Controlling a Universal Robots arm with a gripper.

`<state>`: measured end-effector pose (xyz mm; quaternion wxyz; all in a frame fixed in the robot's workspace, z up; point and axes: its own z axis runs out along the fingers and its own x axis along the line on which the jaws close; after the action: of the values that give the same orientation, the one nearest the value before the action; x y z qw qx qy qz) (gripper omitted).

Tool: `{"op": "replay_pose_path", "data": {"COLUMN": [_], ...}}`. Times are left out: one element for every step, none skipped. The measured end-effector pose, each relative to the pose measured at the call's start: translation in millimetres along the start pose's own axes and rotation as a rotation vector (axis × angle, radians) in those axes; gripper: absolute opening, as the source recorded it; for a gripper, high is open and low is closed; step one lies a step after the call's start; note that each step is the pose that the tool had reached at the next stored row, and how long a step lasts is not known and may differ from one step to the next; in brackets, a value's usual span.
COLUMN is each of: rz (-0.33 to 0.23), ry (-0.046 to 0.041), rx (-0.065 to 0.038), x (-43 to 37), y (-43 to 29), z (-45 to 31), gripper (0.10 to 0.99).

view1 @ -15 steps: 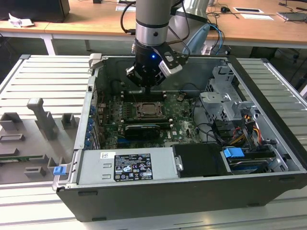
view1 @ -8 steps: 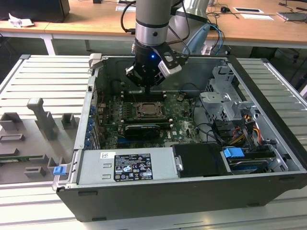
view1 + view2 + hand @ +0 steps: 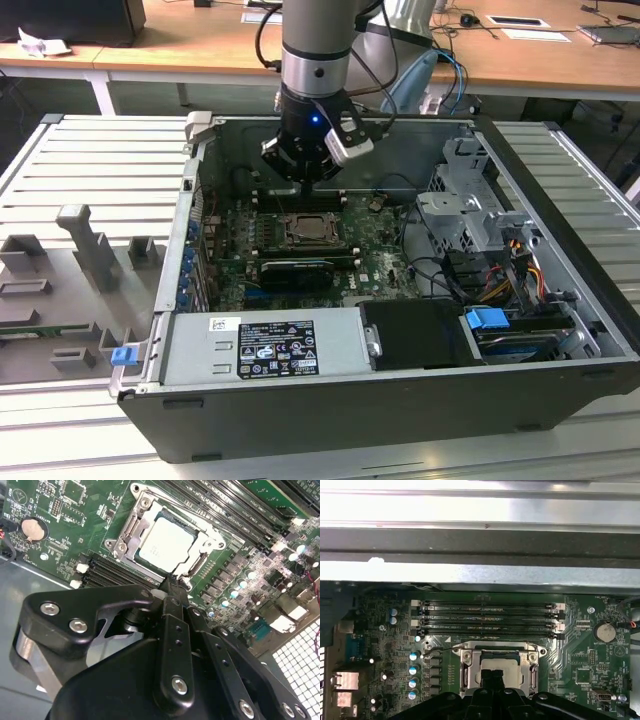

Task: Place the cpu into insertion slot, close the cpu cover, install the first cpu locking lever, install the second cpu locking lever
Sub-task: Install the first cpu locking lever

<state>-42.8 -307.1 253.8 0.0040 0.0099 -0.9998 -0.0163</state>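
Second wrist view, to start with. Shows the cpu (image 3: 162, 545) lying flat in the insertion slot (image 3: 144, 502), with the cpu cover (image 3: 129, 530) seemingly folded down around its edges. Shows also the gripper (image 3: 172, 586) close by one corner of the socket, fingers (image 3: 173, 611) pressed together and clamping nothing. Cannot tell whether touching the socket or apart from it. Looks like the lever stage of the work; cannot tell whether latched or free.

For doing this step well: press on the thin wire lever (image 3: 442, 651) alone, never on the chip face or the small parts around. Keep the joined tips square on the wire to avoid slipping off. Move down and sideways in one smooth arc, with modest force, expecting spring resistance near the hook. Stop at once on any tilt of the cover.

Comparing the views now. From the exterior view: the whole open computer case (image 3: 400, 420), the socket near the centre of the frame, the gripper (image 3: 303, 172) just above it in the frame, so a fair idea of height over the board. From the first wrist view: the long memory slots (image 3: 485, 615) just beyond the socket, and the wire lever running out from its corner. From the second wrist view: the cover corners in close detail, plus the coin battery (image 3: 34, 529).
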Motion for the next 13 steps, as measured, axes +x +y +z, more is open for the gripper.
{"op": "replay_pose_path", "data": {"rz": [0.000, 0.000, 0.000, 0.001, 0.001, 0.001, 0.001, 0.001, 0.002, 0.007, 0.017, 0.023, 0.029], "ry": [-0.0001, -0.0001, -0.0001, 0.0000, -0.0001, -0.0001, -0.0001, -0.0002, -0.0001, -0.0003, -0.0005, -0.0007, -0.0008], "rx": [0.000, 0.000, 0.000, 0.000, 0.000, 0.000, 0.000, 0.000, 0.000, 0.000, 0.000, 0.000, 0.000], "x": [0.4, 1.3, 3.8, 5.8, 8.3, 10.8, 13.7, 15.5, 15.7, 15.7, 15.7, 15.8, 17.1], "y": [0.0, 0.0, 0.0, 0.1, 0.1, 0.2, 0.3, 0.2, -0.2, -0.2, -0.3, -0.3, -0.3], "z": [0.0, 0.1, 0.0, 0.0, 0.1, 0.1, 0.2, 0.4, 0.6, 1.1, 1.4, 1.8, 2.0], "gripper": [0.106, 0.106, 0.106, 0.106, 0.106, 0.106, 0.106, 0.106, 0.106, 0.106, 0.106, 0.106, 0.106]}}
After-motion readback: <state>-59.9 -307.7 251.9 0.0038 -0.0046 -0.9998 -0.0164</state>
